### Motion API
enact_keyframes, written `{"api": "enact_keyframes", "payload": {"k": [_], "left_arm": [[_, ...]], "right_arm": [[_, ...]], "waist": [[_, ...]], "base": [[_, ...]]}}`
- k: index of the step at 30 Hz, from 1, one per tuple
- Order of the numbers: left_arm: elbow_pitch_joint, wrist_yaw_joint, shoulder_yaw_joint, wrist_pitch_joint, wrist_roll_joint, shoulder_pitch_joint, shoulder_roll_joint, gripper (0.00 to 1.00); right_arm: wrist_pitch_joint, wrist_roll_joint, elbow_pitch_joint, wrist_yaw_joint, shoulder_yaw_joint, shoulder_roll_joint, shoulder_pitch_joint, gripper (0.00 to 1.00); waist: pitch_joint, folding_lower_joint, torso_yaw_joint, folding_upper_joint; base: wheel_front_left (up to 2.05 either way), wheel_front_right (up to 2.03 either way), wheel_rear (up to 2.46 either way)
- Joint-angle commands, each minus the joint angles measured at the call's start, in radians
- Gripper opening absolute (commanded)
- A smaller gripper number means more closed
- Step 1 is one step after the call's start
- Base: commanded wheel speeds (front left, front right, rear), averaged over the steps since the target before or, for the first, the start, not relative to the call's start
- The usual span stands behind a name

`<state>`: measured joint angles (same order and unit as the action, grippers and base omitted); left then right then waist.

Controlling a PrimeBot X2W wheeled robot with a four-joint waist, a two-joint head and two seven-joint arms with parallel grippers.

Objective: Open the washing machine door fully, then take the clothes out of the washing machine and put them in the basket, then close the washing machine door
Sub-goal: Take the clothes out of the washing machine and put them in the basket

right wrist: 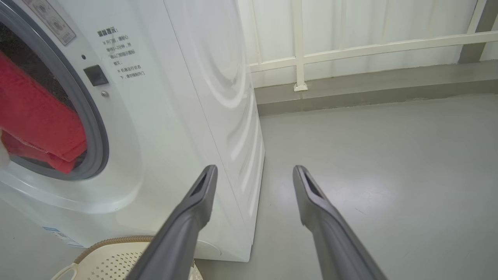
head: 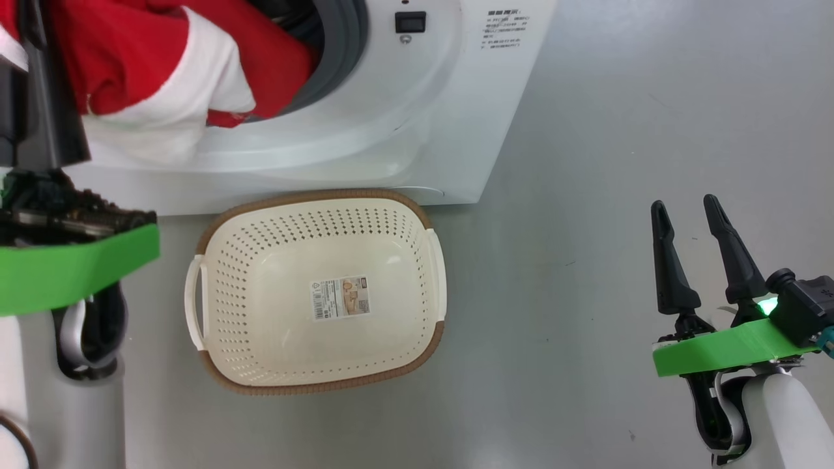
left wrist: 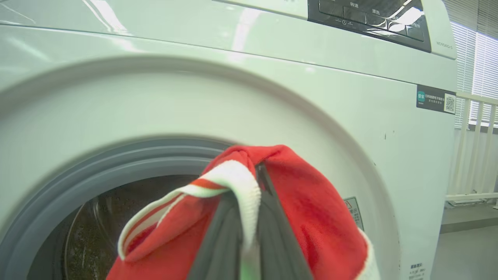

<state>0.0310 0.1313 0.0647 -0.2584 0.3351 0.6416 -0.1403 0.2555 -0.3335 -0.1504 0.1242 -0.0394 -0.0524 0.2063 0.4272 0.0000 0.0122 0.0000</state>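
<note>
Closest of all, the left gripper (left wrist: 253, 182) has its two long, dark, matte fingers pinched together on the white ribbed trim of a bright red, soft-napped fabric garment (left wrist: 311, 202), whose folds drape loosely over both fingers. Off to the robot's right, the right gripper (head: 684, 205) hangs over bare floor with its slim tapering fingers spread wide and nothing between them. A band of green tape (head: 723, 348) wraps its wrist. Further out stands a small cream-white plastic basket (head: 247, 260), a rounded rectangle with rows of punched holes, a brown woven-look rim, smooth white side handles and a paper sticker (head: 340, 297) on its bottom. It stands on the smooth grey floor (head: 619, 130), its far rim just beside the lower front edge of the machine and short of that front's right corner. Beyond it rises the big white front-loading washing machine (head: 423, 117), its glossy panel dished around a round opening ringed by a grey rubber gasket (left wrist: 78, 175). The garment hangs at that opening, beyond the basket's far left corner, with part of it inside the mouth. Behind it the dim steel drum (left wrist: 89, 233) curves away.
</note>
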Motion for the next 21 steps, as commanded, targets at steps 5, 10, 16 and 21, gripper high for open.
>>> {"api": "enact_keyframes", "payload": {"k": [5,10,16,21], "left_arm": [[0.024,-0.001,0.015,-0.003,0.001,-0.053,-0.024,0.00],[-0.024,-0.001,0.008,-0.003,0.003,-0.105,-0.011,0.00],[-0.119,-0.001,-0.001,-0.003,0.000,-0.152,0.019,0.00],[-0.213,-0.001,-0.052,-0.003,-0.011,-0.155,0.026,0.00]], "right_arm": [[0.006,0.009,0.026,0.007,0.025,0.000,-0.008,1.00],[0.006,0.007,0.027,0.007,0.028,0.001,-0.002,1.00],[0.006,0.007,0.038,0.007,0.024,0.001,0.011,1.00],[0.006,0.012,0.048,0.007,0.023,0.001,0.031,1.00]], "waist": [[0.008,0.0000,0.000,0.0000],[0.022,0.0000,-0.005,0.0000],[0.068,0.0000,-0.006,0.0000],[0.122,0.0000,-0.006,0.0000]], "base": [[0.00,0.00,0.00],[0.00,0.00,0.00],[0.00,0.00,0.00],[0.00,0.00,0.00]]}}
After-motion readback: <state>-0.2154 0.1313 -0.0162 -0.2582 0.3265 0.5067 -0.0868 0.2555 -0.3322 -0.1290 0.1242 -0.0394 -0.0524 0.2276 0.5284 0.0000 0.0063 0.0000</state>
